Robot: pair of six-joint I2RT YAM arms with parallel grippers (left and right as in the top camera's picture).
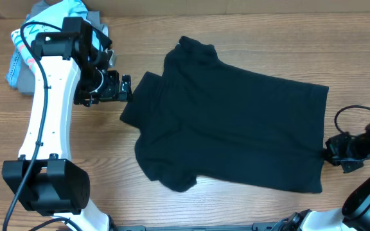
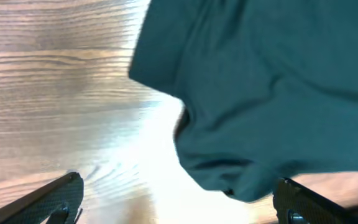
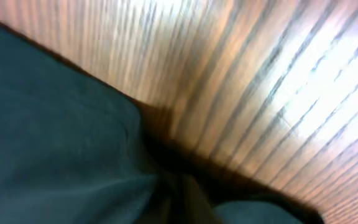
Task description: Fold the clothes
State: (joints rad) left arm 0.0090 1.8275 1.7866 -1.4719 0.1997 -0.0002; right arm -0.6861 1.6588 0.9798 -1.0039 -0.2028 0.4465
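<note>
The black T-shirt (image 1: pixel 230 122) lies spread on the wooden table, collar toward the far side and hem to the right. My left gripper (image 1: pixel 126 88) is open high above the edge of the left sleeve. In the left wrist view its fingers (image 2: pixel 179 190) are wide apart, with the sleeve (image 2: pixel 260 93) well below and nothing between them. My right gripper (image 1: pixel 328 151) is at the shirt's right hem near the front corner. The right wrist view is blurred. There the fabric (image 3: pixel 55 143) bunches and pulls into the jaws (image 3: pixel 188 199), which look shut on it.
A light blue shirt (image 1: pixel 69 8) and a grey folded garment (image 1: pixel 97 17) lie at the far left corner, behind the left arm (image 1: pixel 44 122). Bare wooden tabletop (image 1: pixel 172 25) surrounds the black shirt. The right arm's cable (image 1: pixel 349 112) loops beside the hem.
</note>
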